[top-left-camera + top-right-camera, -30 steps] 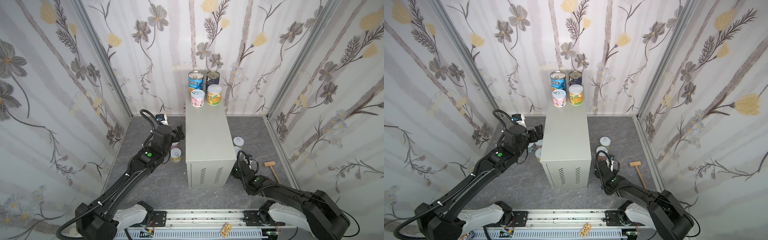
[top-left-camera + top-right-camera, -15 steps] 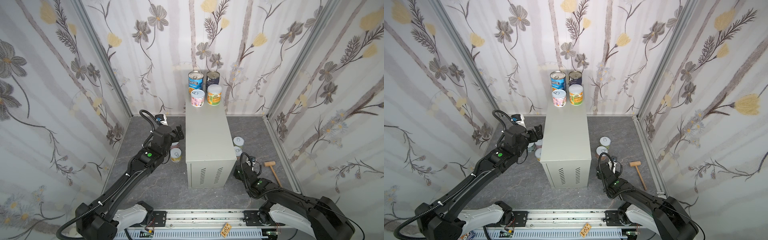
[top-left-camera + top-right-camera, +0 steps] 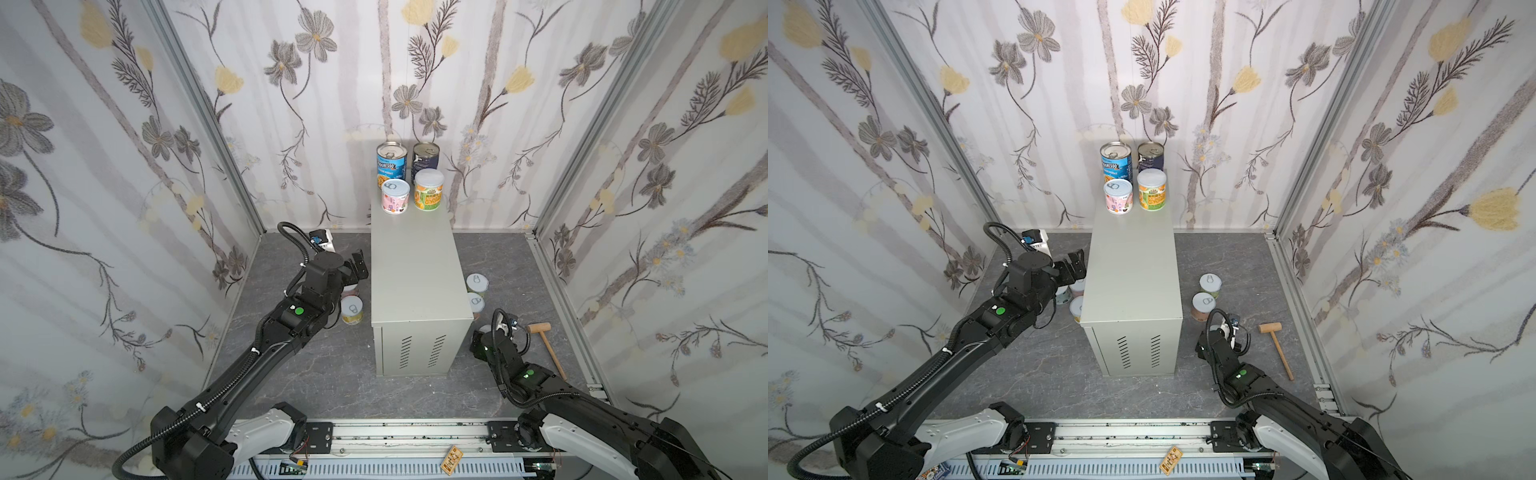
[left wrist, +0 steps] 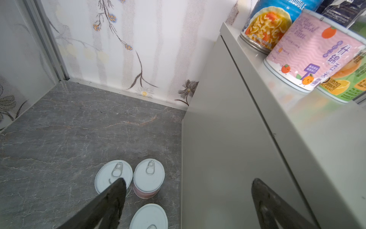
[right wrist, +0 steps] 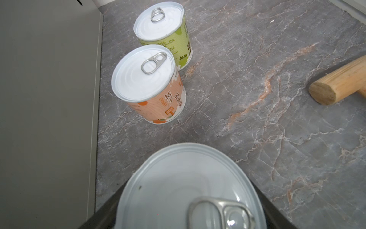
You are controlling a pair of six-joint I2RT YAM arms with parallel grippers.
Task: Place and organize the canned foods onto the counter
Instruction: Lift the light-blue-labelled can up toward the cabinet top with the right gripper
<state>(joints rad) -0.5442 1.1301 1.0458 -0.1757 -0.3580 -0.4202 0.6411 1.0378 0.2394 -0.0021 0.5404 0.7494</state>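
Right wrist view is showing a pull-tab can (image 5: 188, 186) standing upright between the right jaws, whose dark fingers (image 5: 103, 214) are pressing in on both of its sides. They are closed on it, as far as I can judge, though I cannot tell whether it is resting on the floor (image 5: 257, 99) or hanging clear of it. Its long axis is running vertical, lid toward the camera, and the jaws are gripping across that axis. The worktop (image 3: 415, 270) is rising just beside the can on the robot's left, so its flat top is lying above and to the left of the grip. The coming move is probably calling for a lift past the near right edge, then a carry inward. In both top views four cans are standing at the worktop's far end — the Progresso can (image 3: 391, 160) and navy can (image 3: 426, 156) behind, the pink can (image 3: 395, 196) and green-labelled can (image 3: 429, 189) in front. An orange can (image 5: 146, 79) and a lime can (image 5: 160, 21) are waiting on the floor further along that right side, near a wooden mallet (image 5: 336, 83). The left jaws are hanging wide open, holding nothing, above three more cans (image 4: 149, 174) on the floor at the worktop's left side.
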